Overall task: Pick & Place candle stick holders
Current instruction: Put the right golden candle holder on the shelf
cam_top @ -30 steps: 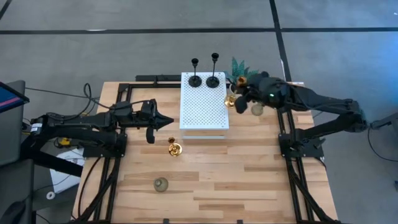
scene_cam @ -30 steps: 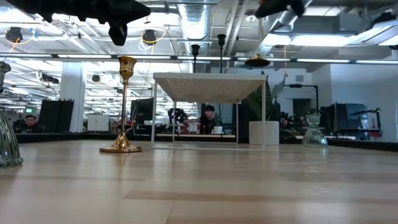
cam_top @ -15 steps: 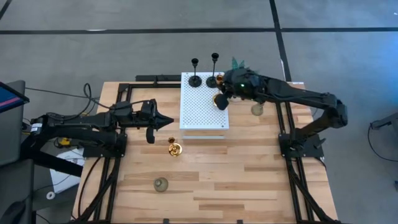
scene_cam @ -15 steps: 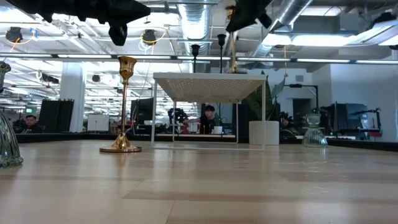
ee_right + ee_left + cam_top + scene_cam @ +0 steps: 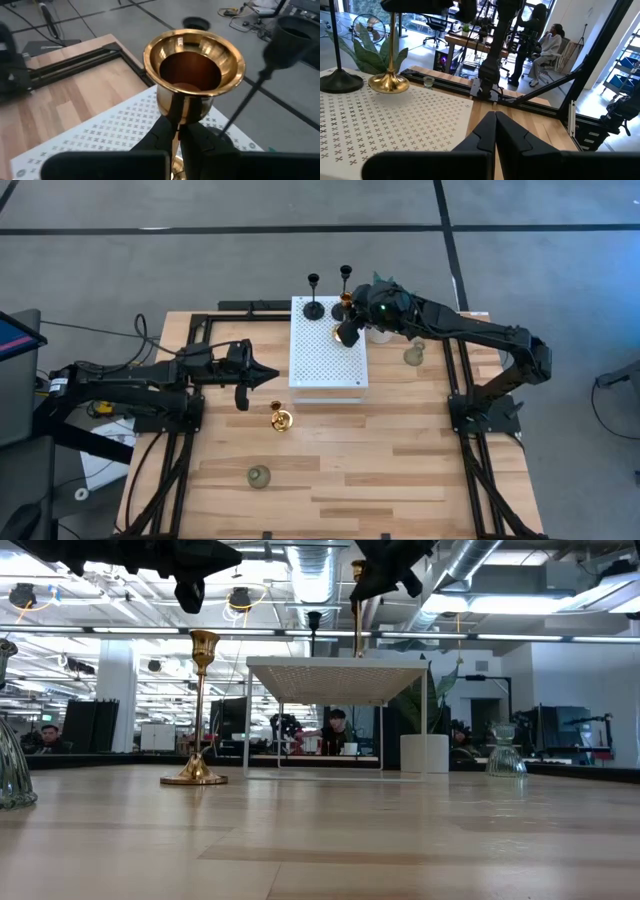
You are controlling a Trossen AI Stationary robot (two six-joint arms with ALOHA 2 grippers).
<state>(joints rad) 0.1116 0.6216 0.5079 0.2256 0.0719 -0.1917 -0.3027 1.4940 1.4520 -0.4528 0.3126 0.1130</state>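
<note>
Since carried leftward, gold holder (image 5: 344,301) apparently above shelf (image 5: 322,363)

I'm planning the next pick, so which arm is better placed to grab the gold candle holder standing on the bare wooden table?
The left. The left gripper hovers shut and empty near that gold candle holder, while the right gripper is shut on another gold holder at the white perforated shelf.

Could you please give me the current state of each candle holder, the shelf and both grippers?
right gripper: shut on gold holder.
held gold holder: upright, base above white shelf.
white shelf: standing, carries black holders.
black holders: upright.
second gold holder: upright on table.
green glass holders: on table.
left gripper: shut, empty.
</note>
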